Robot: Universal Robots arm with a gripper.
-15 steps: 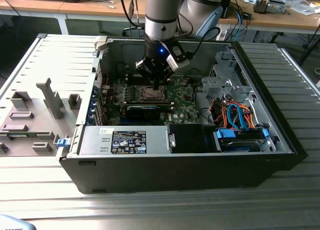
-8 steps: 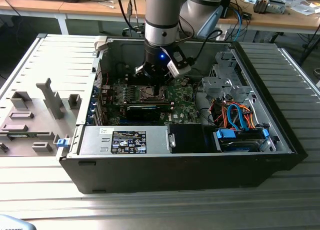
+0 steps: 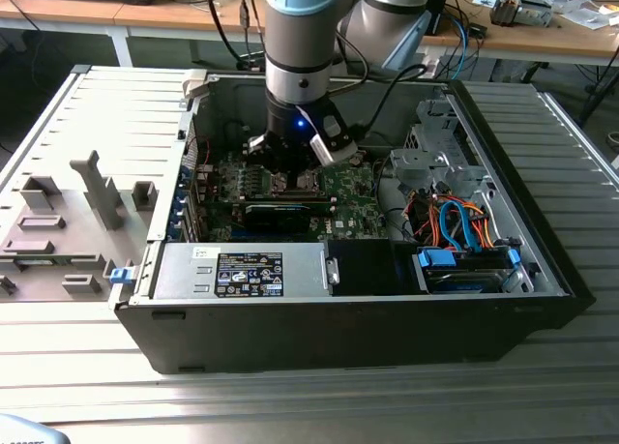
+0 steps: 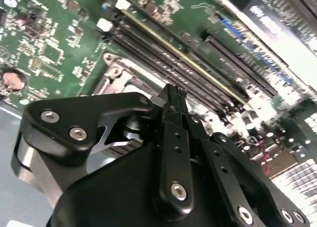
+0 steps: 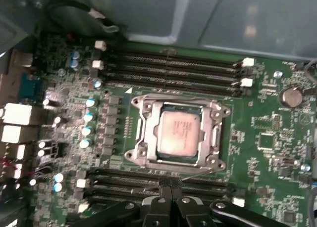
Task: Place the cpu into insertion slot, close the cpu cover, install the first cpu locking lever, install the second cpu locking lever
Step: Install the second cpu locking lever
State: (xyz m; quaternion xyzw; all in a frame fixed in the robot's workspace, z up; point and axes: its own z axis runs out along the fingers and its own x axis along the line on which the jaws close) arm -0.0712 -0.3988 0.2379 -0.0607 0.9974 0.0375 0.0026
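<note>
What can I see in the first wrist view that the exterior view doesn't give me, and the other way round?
The first wrist view shows the cpu seated in the insertion slot, with the cpu cover down around it. The exterior view shows the whole open computer case, its drive cables and the grey arm reaching down into it. Both show the green motherboard and the end effector close above it, beside the socket.
</note>
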